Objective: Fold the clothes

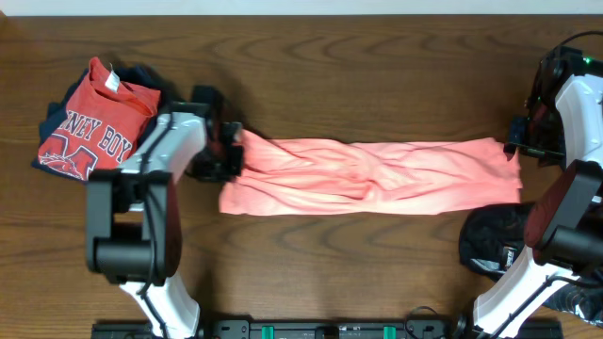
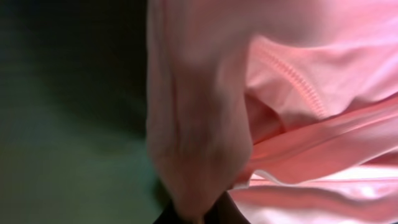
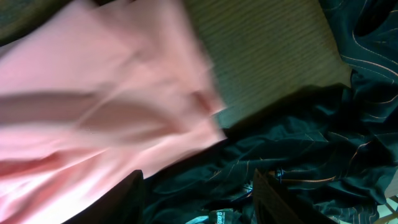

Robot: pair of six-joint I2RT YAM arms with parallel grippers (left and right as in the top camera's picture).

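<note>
Currently left gripper [image 1: 229,151] clamps left end of T-shirt [image 1: 377,177]; right gripper [image 3: 199,193] partly open above its right edge.

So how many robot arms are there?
2. The left arm reaches to the left end of the pink T-shirt. The right arm is by its right end. No others seem hidden.

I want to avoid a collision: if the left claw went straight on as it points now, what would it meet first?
The salmon-pink T-shirt: the left claw points into its bunched end and seems to be shut on it.
</note>
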